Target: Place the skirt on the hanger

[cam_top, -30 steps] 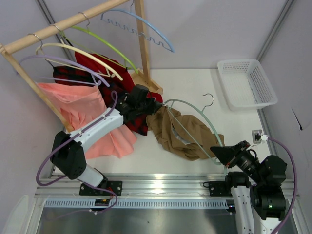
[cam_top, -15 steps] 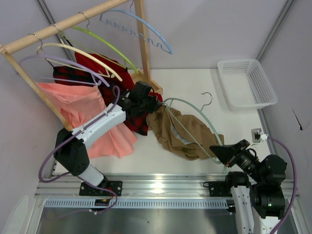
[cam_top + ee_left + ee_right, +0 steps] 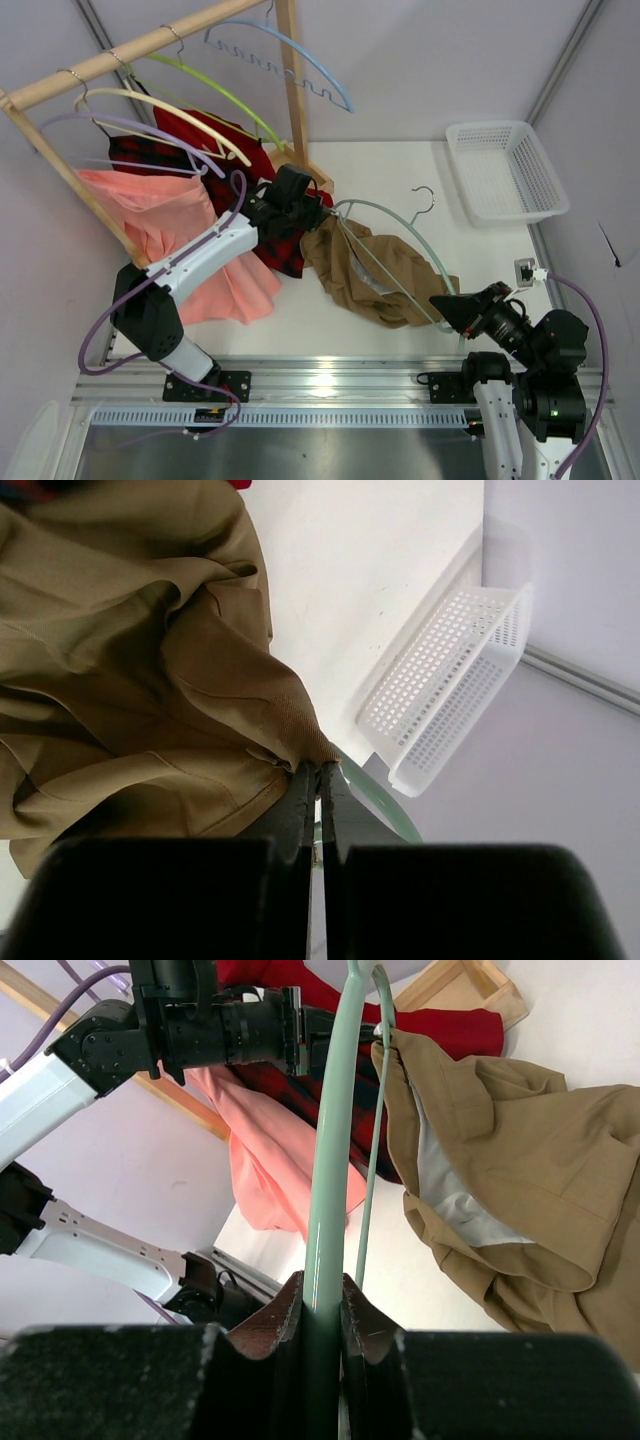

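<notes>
Left pincer (image 3: 325, 210) was pressed almost fully together, pinching a corner of the skirt's (image 3: 385, 270) edge right against the left tip of the hanger (image 3: 412, 228). In the left wrist view the fingertips (image 3: 305, 780) had only a sliver of gap between them, with fabric (image 3: 130, 660) bunched at the tips and pale green plastic (image 3: 385, 800) just behind.

Right pincer (image 3: 447, 306) was clamped on the near-right end of the hanger. The right wrist view showed the brown pads (image 3: 280, 1320) tight on both sides of the arm (image 3: 330, 1140).

The skirt sat crumpled mid-table (image 3: 400, 170), beneath the hanger's lower bar, pale lining exposed (image 3: 450, 1200). The arch was over the far side and the wire hook (image 3: 428, 205) pointed far-right.

White basket (image 3: 490, 128) was at the far right, well apart. Plaid skirt (image 3: 285, 250) and salmon skirt (image 3: 160, 220) hung from the wooden rack (image 3: 130, 50) at the left, the plaid one just beside the left pincer.
</notes>
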### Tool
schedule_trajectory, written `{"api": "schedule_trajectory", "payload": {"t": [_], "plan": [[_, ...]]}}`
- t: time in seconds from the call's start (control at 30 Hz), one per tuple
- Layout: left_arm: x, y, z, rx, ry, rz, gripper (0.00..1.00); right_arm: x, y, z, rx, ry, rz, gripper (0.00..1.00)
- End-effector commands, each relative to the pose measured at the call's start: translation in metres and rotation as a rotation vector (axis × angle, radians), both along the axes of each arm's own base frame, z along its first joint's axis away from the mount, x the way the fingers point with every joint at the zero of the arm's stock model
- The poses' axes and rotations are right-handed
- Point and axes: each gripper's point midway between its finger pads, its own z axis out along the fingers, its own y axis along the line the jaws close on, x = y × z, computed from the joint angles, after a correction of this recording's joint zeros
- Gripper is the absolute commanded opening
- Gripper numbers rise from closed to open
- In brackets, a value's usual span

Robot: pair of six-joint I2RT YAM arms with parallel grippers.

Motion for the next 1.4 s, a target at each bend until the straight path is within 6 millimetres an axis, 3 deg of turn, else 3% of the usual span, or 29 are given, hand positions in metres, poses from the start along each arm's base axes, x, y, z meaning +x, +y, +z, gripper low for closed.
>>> {"api": "schedule_trajectory", "payload": {"t": [0.0, 0.57, 0.77, 1.0, 1.13, 1.27, 1.3, 1.37], "plan": [[0.014, -0.003, 0.053, -0.027, -0.153, -0.011, 0.00, -0.013, 0.011, 0.023, 0.007, -0.092, 0.096, 0.00], [-0.006, -0.045, 0.046, -0.055, -0.046, -0.092, 0.00, -0.007, 0.011, 0.020, 0.016, -0.106, 0.097, 0.00], [-0.007, -0.041, 0.050, -0.010, -0.059, -0.084, 0.00, -0.005, 0.004, 0.017, -0.027, -0.122, 0.047, 0.00], [-0.002, -0.028, 0.067, 0.088, -0.233, -0.148, 0.00, 0.004, -0.001, 0.019, -0.083, -0.160, 0.024, 0.00], [0.003, -0.038, 0.075, 0.140, -0.355, -0.258, 0.00, 0.007, 0.000, 0.024, -0.087, -0.183, 0.033, 0.00], [-0.004, -0.043, 0.068, 0.171, -0.432, -0.358, 0.00, 0.012, 0.000, 0.023, -0.082, -0.170, 0.036, 0.00], [-0.007, -0.043, 0.076, 0.167, -0.465, -0.368, 0.00, 0.013, 0.000, 0.024, -0.079, -0.171, 0.035, 0.00], [-0.009, -0.041, 0.075, 0.201, -0.502, -0.389, 0.00, 0.013, 0.001, 0.026, -0.077, -0.177, 0.042, 0.00]]}}
